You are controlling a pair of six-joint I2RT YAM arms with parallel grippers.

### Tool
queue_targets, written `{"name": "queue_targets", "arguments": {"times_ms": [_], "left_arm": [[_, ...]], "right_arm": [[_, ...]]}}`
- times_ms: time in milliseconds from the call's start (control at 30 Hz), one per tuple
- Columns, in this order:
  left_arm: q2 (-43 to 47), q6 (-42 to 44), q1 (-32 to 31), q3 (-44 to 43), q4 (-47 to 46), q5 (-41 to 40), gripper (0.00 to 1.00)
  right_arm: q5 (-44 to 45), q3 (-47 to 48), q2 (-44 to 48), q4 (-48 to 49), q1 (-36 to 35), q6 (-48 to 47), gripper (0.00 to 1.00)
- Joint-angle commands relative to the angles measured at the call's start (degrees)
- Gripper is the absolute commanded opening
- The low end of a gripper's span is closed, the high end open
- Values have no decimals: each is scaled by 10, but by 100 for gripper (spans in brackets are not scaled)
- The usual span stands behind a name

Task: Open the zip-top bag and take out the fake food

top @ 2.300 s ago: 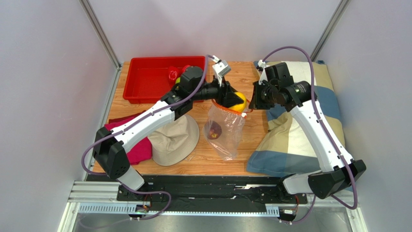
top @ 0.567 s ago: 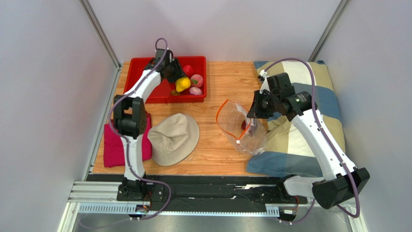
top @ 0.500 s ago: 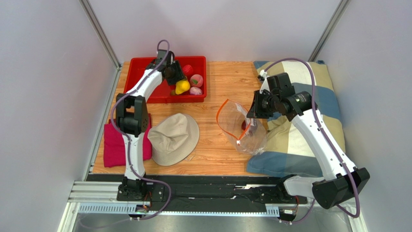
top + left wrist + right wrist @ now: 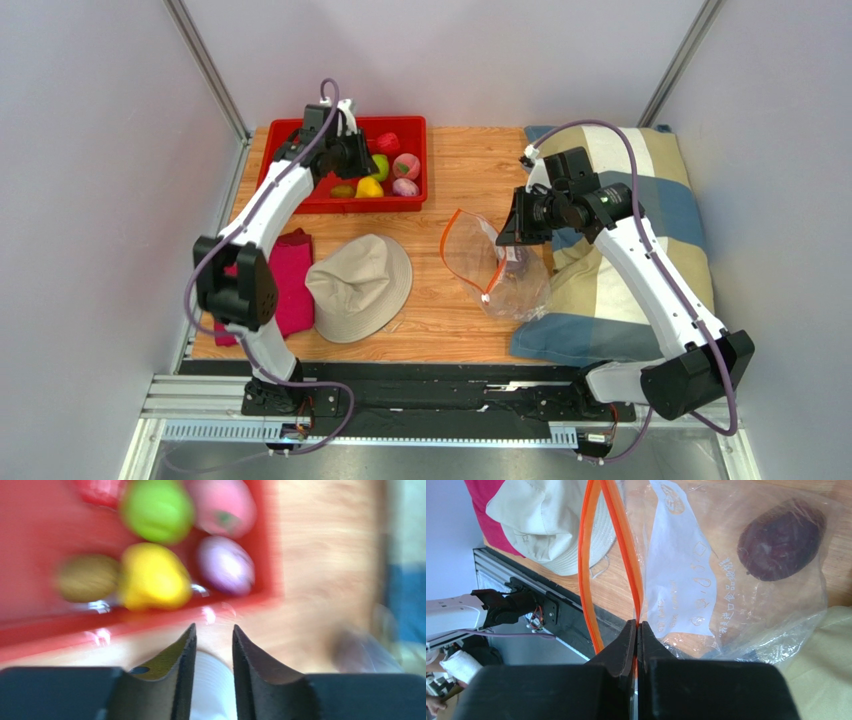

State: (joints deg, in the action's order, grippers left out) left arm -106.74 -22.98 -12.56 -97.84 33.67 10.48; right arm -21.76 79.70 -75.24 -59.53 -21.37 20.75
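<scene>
The right gripper pinches shut on the orange zipper strip of the zip-top bag, whose mouth gapes just to its left. The one dark maroon piece lies deeper in, ahead and to its right. The left gripper, jaws narrowly parted and empty, hangs above the near wall of the red bin with the other fake food just beyond; the bag, well off to its right, is only a blur there.
</scene>
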Motion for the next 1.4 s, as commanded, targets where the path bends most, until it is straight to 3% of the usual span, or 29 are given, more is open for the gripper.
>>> {"name": "queue_targets", "arguments": {"times_ms": [0,100,167,200,300,700,1000,1200,1367], "left_arm": [[181,-4,-76,156,-153,179,31],[260,-36,-153,241,-213,198,14],[283,-53,-191,275,-227,185,10],[298,-58,-229,285,-240,177,3],[284,-61,-267,293,-225,160,0],[149,-19,-303,203,-121,125,3],[47,-25,-330,122,-91,121,9],[95,-62,-346,148,-114,19,6],[121,-87,-346,133,-67,-38,4]], "right_arm": [[-40,16,-6,37,-9,6,0],[-48,20,-13,46,-12,19,0],[-50,27,-17,48,-13,31,0],[-57,30,-23,51,-14,35,0],[-71,40,-27,65,-15,54,0],[-120,13,-19,116,-18,92,0],[-106,-28,-4,107,-15,96,0],[-178,-31,-24,160,-11,136,0],[-235,-28,-52,241,-30,185,0]]}}
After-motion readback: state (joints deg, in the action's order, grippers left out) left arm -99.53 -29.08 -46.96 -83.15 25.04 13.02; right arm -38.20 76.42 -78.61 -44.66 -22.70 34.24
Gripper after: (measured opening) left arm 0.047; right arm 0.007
